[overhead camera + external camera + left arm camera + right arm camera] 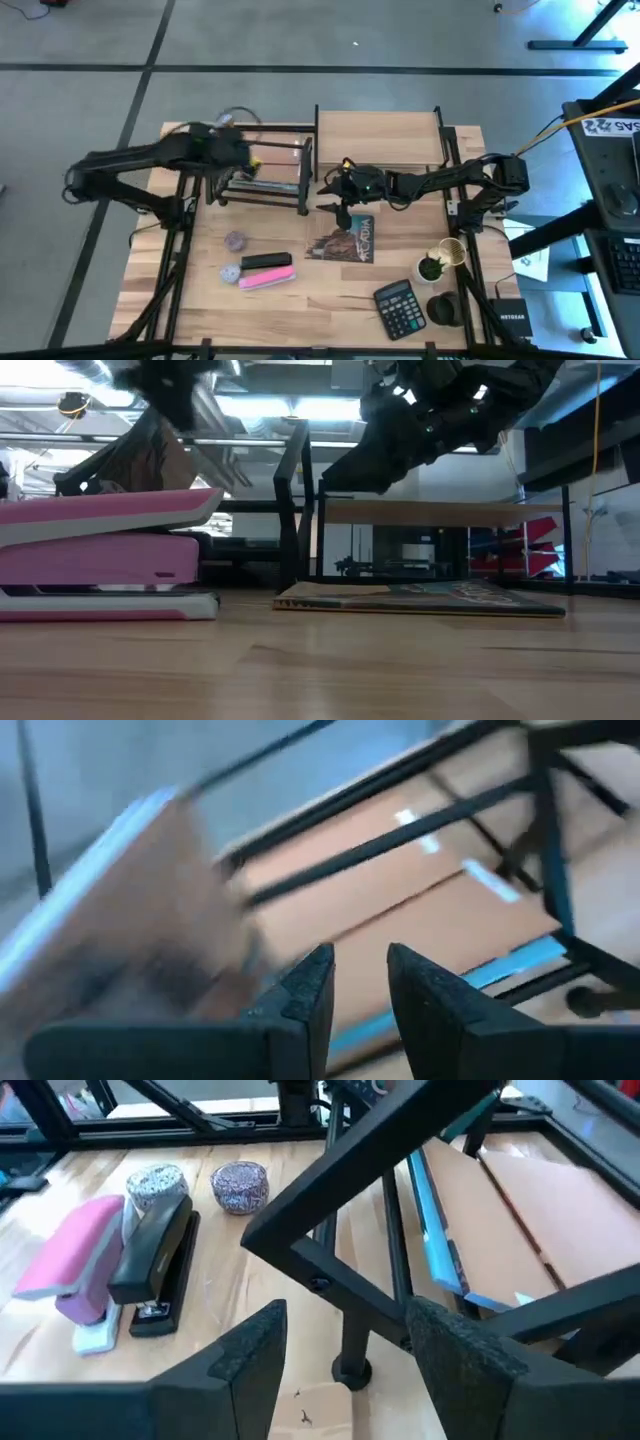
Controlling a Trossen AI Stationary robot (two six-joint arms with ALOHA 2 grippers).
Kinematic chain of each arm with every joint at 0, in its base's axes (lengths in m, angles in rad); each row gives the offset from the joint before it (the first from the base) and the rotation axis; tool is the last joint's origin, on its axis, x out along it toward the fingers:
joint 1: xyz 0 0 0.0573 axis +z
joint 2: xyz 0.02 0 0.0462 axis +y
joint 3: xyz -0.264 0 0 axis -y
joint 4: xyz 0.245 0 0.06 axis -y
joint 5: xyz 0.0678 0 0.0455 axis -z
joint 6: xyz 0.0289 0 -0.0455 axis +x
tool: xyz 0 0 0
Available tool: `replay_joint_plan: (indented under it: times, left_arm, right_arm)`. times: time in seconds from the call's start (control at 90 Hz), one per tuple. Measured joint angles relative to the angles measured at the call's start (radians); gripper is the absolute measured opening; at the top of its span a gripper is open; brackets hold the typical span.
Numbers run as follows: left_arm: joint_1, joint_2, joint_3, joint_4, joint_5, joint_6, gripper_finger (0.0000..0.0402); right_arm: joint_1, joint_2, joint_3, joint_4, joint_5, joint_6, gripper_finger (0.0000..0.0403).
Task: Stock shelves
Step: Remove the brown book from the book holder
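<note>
Stocking looks barely begun: flat packets lie in the black rack (265,180), the wood shelf (378,135) to the right of it shows bare, and staplers (266,270), book (345,240), calculator (400,308) and plant (432,266) wait on the tabletop (300,310). Left gripper (355,990) over the rack, jaws narrowly parted, empty; right gripper (345,1345) at the rack's corner post, jaws wide, holding nothing

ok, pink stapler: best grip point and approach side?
Pink stapler lies flat, long axis running left-right on the table, beside the black stapler. I'd come straight down and pinch across its narrow width mid-body. The black one sits close on the far side, so finger room there looks tight. Right gripper is nearer.
</note>
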Motion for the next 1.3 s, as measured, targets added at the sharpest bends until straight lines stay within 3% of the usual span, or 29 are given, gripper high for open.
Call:
replay_joint_plan:
  times: [0.156, 0.256, 0.356, 0.467, 0.622, 0.767, 1.133, 1.3]
  left_arm:
    - [-0.002, -0.119, 0.001, -0.031, 0.143, -0.118, 0.0107]
    - [-0.005, -0.169, 0.001, -0.042, 0.292, -0.130, 0.0127]
    - [-0.017, -0.189, 0.001, -0.110, 0.313, -0.175, 0.0134]
    - [-0.017, -0.189, -0.002, -0.243, 0.258, -0.218, 0.0136]
    - [-0.017, -0.216, -0.030, -0.120, 0.114, -0.176, 0.0136]
    - [-0.003, -0.210, -0.033, -0.121, -0.017, -0.143, 0.0139]
    - [0.070, -0.170, -0.033, -0.083, -0.087, -0.016, 0.0192]
    - [0.101, -0.115, -0.033, -0.032, -0.090, 0.032, 0.0194]
  right_arm:
    - [0.000, 0.000, 0.000, 0.031, 0.000, -0.036, 0.0195]
    - [0.002, 0.000, 0.000, 0.039, 0.000, -0.036, 0.0195]
    - [0.002, 0.000, 0.000, 0.046, 0.000, -0.036, 0.0195]
    - [0.002, 0.000, 0.000, 0.045, 0.000, -0.036, 0.0195]
    - [0.002, 0.000, 0.000, 0.044, 0.000, -0.036, 0.0195]
    - [0.002, 0.000, 0.000, 0.045, 0.000, -0.037, 0.0195]
    - [0.002, 0.000, 0.000, 0.046, 0.000, -0.036, 0.0195]
    - [0.002, 0.000, 0.000, 0.046, 0.000, -0.036, 0.0195]
